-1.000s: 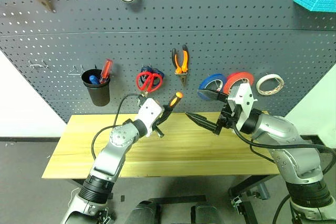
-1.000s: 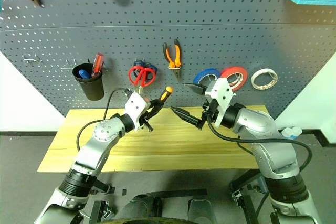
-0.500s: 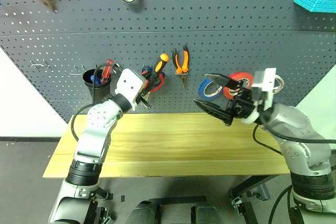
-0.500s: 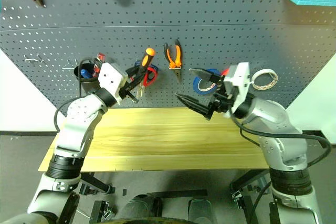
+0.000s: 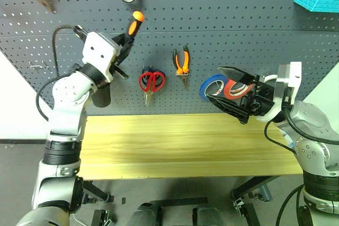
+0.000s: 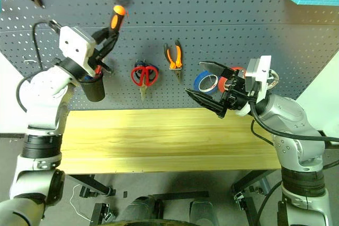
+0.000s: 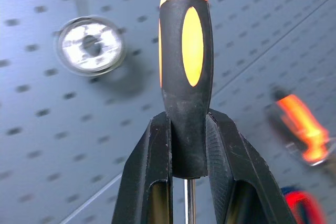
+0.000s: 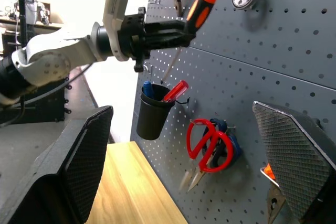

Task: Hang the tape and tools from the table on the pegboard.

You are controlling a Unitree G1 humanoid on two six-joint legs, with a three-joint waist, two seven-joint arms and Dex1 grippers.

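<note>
The left gripper is clenching the screwdriver near the pegboard's upper left, the right gripper gaping empty; the screwdriver is held firmly.

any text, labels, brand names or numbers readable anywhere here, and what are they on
None can be read.
Screwdriver in the left pincer: plain orange-and-black handle, no print visible.
Tape rolls, red scissors, pliers and black cup on the pegboard: no lettering can be made out.
Round metal part: blurred, no marking legible.
</note>
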